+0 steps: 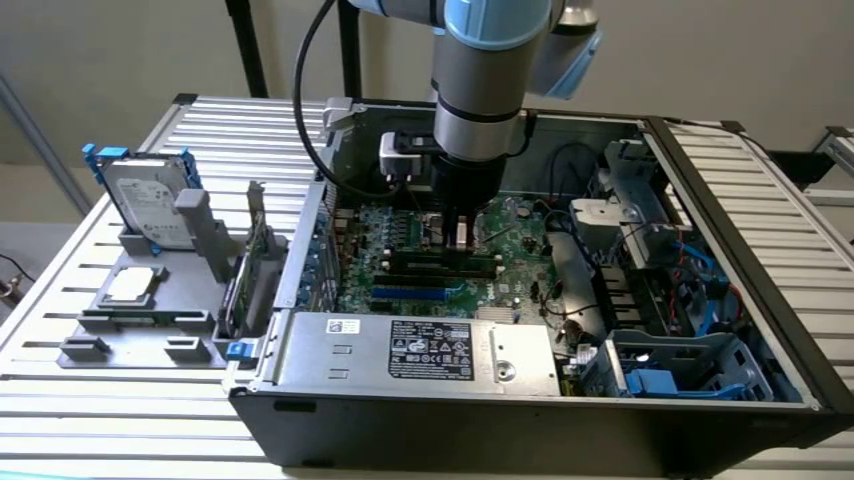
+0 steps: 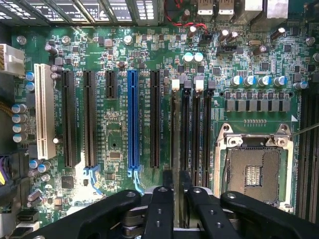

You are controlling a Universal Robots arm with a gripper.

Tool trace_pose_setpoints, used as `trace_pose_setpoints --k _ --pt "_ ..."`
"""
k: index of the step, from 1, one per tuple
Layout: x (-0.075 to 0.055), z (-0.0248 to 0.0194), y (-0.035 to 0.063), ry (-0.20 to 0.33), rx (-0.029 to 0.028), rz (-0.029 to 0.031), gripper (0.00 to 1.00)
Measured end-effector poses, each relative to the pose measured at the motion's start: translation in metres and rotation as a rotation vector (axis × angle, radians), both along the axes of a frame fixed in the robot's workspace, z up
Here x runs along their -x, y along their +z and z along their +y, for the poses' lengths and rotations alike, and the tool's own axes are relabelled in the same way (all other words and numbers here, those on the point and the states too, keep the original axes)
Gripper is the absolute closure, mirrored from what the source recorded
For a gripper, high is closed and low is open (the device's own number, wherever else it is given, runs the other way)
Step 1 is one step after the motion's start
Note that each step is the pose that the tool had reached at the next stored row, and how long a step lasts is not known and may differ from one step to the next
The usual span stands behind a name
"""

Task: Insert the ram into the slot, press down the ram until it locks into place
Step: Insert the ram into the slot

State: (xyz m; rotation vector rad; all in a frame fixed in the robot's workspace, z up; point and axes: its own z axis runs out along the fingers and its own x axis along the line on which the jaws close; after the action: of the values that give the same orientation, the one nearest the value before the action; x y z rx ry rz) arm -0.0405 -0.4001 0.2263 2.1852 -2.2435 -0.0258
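Note:
The ram (image 2: 173,130) is a thin green stick seen edge-on. It stands along the first black memory slot (image 2: 175,85), the one with a white end clip, beside several parallel sockets (image 2: 199,129). My gripper (image 2: 176,177) is directly over it, with its black fingers (image 2: 162,209) closed narrowly. In the exterior view the gripper (image 1: 461,240) reaches straight down into the open computer case. Its tips are at the ram (image 1: 424,259), which lies on the row of sockets (image 1: 441,270).
A blue socket (image 2: 132,119) and black expansion sockets lie beside the memory sockets, with the open CPU socket (image 2: 254,172) on the other side. The power supply (image 1: 427,350) is at the case front. A hard drive (image 1: 147,195) and a green expansion card (image 1: 247,270) stand on a holder at the exterior view's left.

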Motion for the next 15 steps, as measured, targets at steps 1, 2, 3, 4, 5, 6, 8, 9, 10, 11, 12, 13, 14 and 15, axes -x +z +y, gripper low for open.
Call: trace_pose_setpoints --k 1,2,3,4,5,6,8,9,10,11,12,13,14,15 --pt "0.000 0.0000 0.0000 0.000 0.0000 0.0000 0.79" --pt "0.000 0.0000 0.0001 0.000 -0.0001 0.0000 0.79" --pt "0.000 -0.0001 0.0013 0.000 0.0000 0.0001 0.79" --pt "0.000 0.0000 0.0037 0.000 -0.0002 0.0000 0.79" --pt "0.000 0.0000 0.0071 0.000 0.0001 0.0001 0.79" --pt "0.000 0.0000 0.0103 0.000 -0.0001 0.0000 0.79" --pt "0.000 0.0000 0.0161 0.000 0.0000 0.0001 0.79" --pt "0.000 0.0000 0.0167 0.000 0.0000 0.0000 0.79" --pt "0.000 0.0000 0.0166 0.000 -0.0002 0.0000 0.79" --pt "0.000 0.0000 0.0166 0.000 -0.0003 -0.0001 0.79" --pt "0.000 0.0000 0.0166 0.000 -0.0004 -0.0001 0.79" --pt "0.000 0.0000 0.0166 0.000 -0.0004 -0.0001 0.79" --pt "0.000 0.0000 0.0166 0.000 -0.0004 0.0001 0.79" --pt "0.000 0.0000 0.0166 0.000 -0.0005 0.0000 0.79"
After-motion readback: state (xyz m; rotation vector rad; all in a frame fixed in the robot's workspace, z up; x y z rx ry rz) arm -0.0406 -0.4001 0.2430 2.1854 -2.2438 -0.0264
